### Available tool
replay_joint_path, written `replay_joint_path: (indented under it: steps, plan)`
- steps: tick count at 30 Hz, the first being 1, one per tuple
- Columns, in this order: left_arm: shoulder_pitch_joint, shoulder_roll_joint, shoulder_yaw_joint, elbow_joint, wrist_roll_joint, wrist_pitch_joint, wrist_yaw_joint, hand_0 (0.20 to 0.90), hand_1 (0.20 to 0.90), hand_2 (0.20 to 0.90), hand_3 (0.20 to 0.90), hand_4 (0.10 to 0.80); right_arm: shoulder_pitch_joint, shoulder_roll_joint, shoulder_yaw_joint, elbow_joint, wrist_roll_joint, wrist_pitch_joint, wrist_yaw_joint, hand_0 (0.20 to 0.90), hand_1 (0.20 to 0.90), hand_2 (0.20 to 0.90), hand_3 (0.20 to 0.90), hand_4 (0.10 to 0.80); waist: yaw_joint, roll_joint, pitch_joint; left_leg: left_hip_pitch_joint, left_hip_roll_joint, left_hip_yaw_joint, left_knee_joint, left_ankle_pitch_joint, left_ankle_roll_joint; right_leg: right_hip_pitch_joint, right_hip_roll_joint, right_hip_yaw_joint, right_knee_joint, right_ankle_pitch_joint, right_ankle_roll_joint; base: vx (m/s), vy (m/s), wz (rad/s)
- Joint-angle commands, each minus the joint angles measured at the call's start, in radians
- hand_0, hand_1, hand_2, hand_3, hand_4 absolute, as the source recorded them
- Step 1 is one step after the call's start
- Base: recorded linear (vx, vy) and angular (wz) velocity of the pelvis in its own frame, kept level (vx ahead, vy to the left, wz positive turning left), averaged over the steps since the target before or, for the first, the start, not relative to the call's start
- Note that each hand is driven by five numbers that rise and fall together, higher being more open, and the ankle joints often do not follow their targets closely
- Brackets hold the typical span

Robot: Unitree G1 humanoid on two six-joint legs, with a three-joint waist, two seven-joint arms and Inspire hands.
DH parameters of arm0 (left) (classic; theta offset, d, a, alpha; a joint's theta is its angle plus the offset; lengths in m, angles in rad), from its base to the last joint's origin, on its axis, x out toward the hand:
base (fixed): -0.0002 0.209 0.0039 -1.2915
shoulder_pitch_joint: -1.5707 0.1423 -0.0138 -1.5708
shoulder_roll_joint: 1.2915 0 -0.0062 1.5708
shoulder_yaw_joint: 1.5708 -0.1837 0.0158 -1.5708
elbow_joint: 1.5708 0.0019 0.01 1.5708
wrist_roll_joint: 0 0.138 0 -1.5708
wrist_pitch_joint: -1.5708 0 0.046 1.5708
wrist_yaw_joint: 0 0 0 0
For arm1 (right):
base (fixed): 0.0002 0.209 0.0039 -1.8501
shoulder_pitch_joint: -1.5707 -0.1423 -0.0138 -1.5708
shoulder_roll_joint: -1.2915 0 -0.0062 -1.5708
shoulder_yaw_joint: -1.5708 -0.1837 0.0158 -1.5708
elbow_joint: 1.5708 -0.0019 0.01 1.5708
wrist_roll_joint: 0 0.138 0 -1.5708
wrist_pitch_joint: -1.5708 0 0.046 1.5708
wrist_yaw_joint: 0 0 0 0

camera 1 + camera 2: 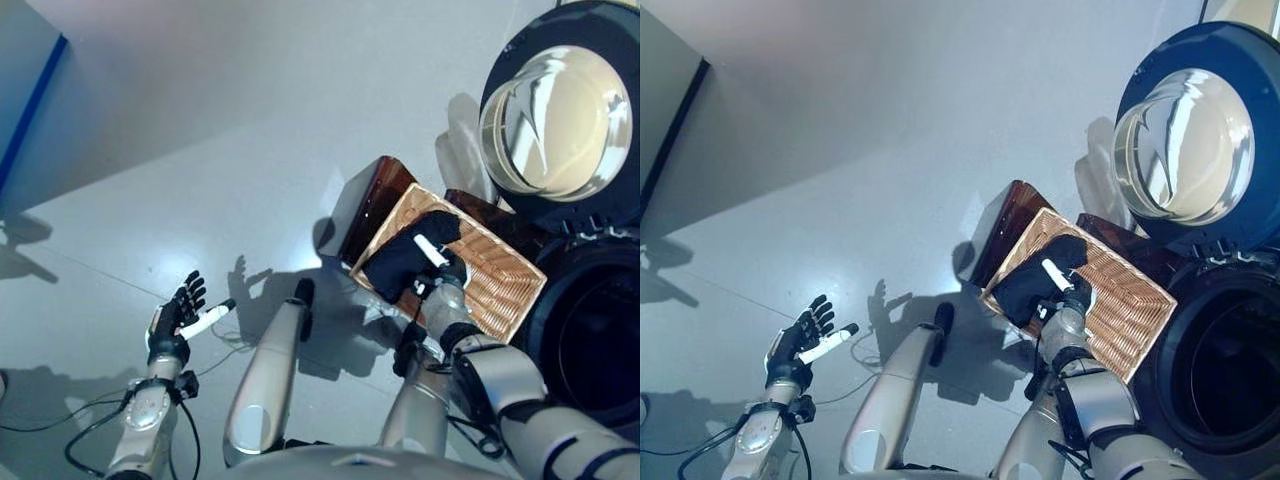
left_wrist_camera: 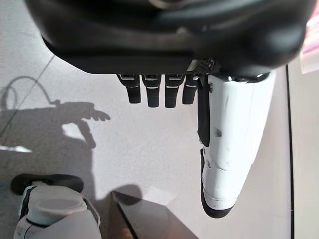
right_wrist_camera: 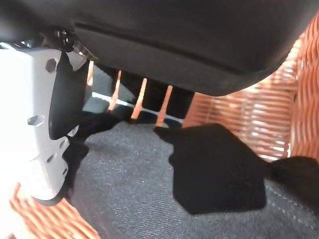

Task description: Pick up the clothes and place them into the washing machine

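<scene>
One dark garment (image 1: 405, 262), rumpled, coarse-woven, lying in wicker basket (image 1: 500, 285) beside washing machine (image 1: 590, 330).
Right hand (image 1: 437, 270) on it, grip impossible to tell; left hand (image 1: 180, 312) relaxed, fingers spread, above floor (image 1: 200, 150).

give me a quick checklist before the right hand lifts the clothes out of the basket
1. Right hand over the dark clothes: ok.
2. Fingers closed on the cloth: cannot tell.
3. Clothes inside the wicker basket: ok, one edge hangs over the rim.
4. Washing machine door open: ok.
5. Drum opening beside the basket: ok.
6. Left hand open and away over the floor: ok.
</scene>
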Motion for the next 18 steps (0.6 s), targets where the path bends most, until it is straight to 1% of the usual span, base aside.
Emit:
replay_joint_path:
  steps: [1, 2, 3, 4, 9, 10, 13, 14, 18]
  plan:
    - [0.020, 0.030, 0.034, -0.033, -0.043, -0.078, -0.005, 0.900, 0.900, 0.900, 0.900, 0.800, 0.016, -0.087, -0.038, -0.056, 0.069, -0.095, 0.040, 0.200, 0.200, 0.200, 0.200, 0.300, 0.022, 0.018, -0.028, 0.021, 0.020, -0.048, -0.209, 0.130, -0.071, 0.072, -0.013, -0.037, -0.008, 0.033, -0.043, 0.114, -0.029, -0.12]
    - [0.019, 0.030, 0.034, -0.032, -0.043, -0.078, -0.005, 0.900, 0.900, 0.900, 0.900, 0.800, 0.015, -0.088, -0.038, -0.056, 0.069, -0.095, 0.040, 0.200, 0.200, 0.200, 0.200, 0.300, 0.021, 0.016, -0.034, 0.031, 0.020, -0.056, -0.207, 0.100, -0.077, 0.080, -0.010, -0.030, -0.002, 0.008, -0.034, 0.112, -0.039, -0.05]
    - [0.018, 0.027, 0.029, -0.032, -0.047, -0.077, -0.010, 0.900, 0.900, 0.900, 0.900, 0.800, 0.021, -0.093, -0.047, -0.059, 0.080, -0.096, 0.045, 0.200, 0.200, 0.200, 0.200, 0.300, 0.019, 0.015, -0.037, 0.040, 0.020, -0.055, -0.223, 0.109, -0.081, 0.093, -0.010, -0.035, -0.019, 0.013, -0.032, 0.000, 0.000, 0.00]
    - [0.020, 0.020, 0.025, -0.032, -0.053, -0.077, -0.016, 0.900, 0.900, 0.900, 0.900, 0.800, 0.034, -0.098, -0.063, -0.067, 0.100, -0.098, 0.056, 0.200, 0.200, 0.200, 0.200, 0.300, 0.018, 0.020, -0.039, 0.051, 0.022, -0.049, -0.261, 0.155, -0.079, 0.104, -0.011, -0.048, -0.055, 0.050, -0.036, -0.076, 0.001, 0.02]
    - [0.020, 0.008, 0.008, -0.012, -0.067, -0.076, -0.030, 0.900, 0.900, 0.900, 0.900, 0.800, 0.068, -0.103, -0.094, -0.089, 0.150, -0.104, 0.090, 0.200, 0.200, 0.200, 0.200, 0.300, 0.010, 0.027, -0.047, 0.105, 0.029, -0.049, -0.341, 0.189, -0.091, 0.153, -0.009, -0.059, -0.123, 0.074, -0.026, 0.002, -0.004, -0.02]
    - [0.018, 0.001, 0.004, 0.007, -0.074, -0.076, -0.034, 0.900, 0.900, 0.900, 0.900, 0.800, 0.079, -0.102, -0.108, -0.094, 0.170, -0.108, 0.096, 0.200, 0.200, 0.200, 0.200, 0.300, 0.004, 0.029, -0.054, 0.126, 0.034, -0.044, -0.377, 0.207, -0.096, 0.165, -0.006, -0.062, -0.148, 0.080, -0.022, 0.044, 0.004, 0.02]
    - [0.014, -0.006, -0.001, 0.033, -0.085, -0.075, -0.040, 0.900, 0.900, 0.900, 0.900, 0.800, 0.097, -0.099, -0.125, -0.100, 0.199, -0.112, 0.111, 0.200, 0.200, 0.200, 0.200, 0.300, -0.002, 0.030, -0.063, 0.159, 0.042, -0.044, -0.424, 0.227, -0.102, 0.188, -0.005, -0.067, -0.178, 0.088, -0.019, 0.041, -0.004, -0.07]
    - [0.018, -0.019, -0.002, 0.035, -0.091, -0.076, -0.042, 0.900, 0.900, 0.900, 0.900, 0.800, 0.120, -0.092, -0.143, -0.116, 0.229, -0.117, 0.128, 0.200, 0.200, 0.200, 0.200, 0.300, -0.008, 0.029, -0.075, 0.183, 0.052, -0.040, -0.456, 0.242, -0.108, 0.209, -0.002, -0.071, -0.206, 0.097, -0.012, 0.037, 0.000, -0.13]
    - [0.010, -0.032, -0.004, 0.065, -0.108, -0.079, -0.046, 0.900, 0.900, 0.900, 0.900, 0.800, 0.148, -0.072, -0.170, -0.149, 0.290, -0.134, 0.154, 0.200, 0.200, 0.200, 0.200, 0.300, -0.019, 0.029, -0.087, 0.211, 0.063, -0.037, -0.480, 0.252, -0.112, 0.229, 0.001, -0.073, -0.226, 0.102, -0.010, 0.043, -0.006, -0.05]
